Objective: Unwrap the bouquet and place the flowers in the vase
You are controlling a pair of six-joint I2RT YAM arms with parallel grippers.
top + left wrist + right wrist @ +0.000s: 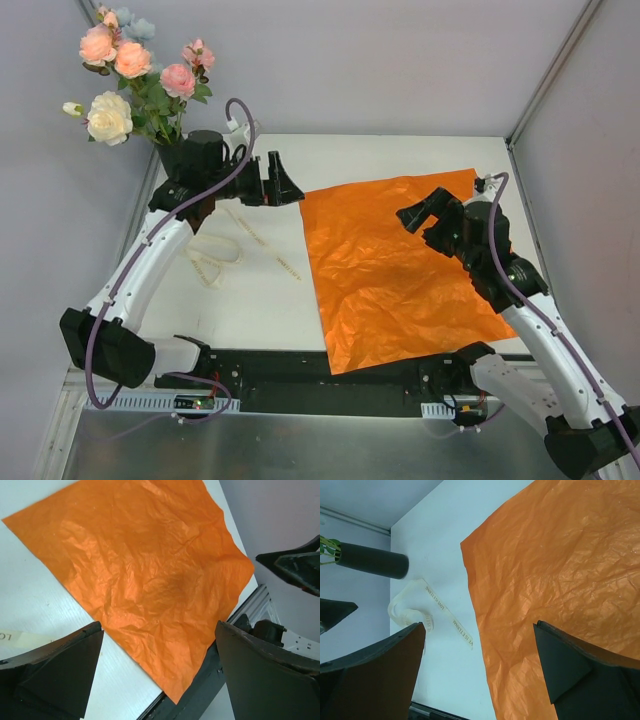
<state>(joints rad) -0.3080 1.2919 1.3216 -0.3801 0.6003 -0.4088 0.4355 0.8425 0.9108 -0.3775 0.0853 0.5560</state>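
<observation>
In the tall matte-black cylinder vase (370, 561) stand the cream, pink and peach artificial flowers (135, 75): light, top-heavy, best gripped low on their thin stems. Right of the vase, the left pincer (283, 182) and right pincer (425, 212) gape empty.

White table (270, 300) bears orange paper (390, 270), cream ribbon (215, 255), vase (370, 561).

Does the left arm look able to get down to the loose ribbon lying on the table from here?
Probably yes. The left gripper is open and empty, above the table near the ribbon, which lies uncovered between that arm and the orange paper. Nothing stands between them.
</observation>
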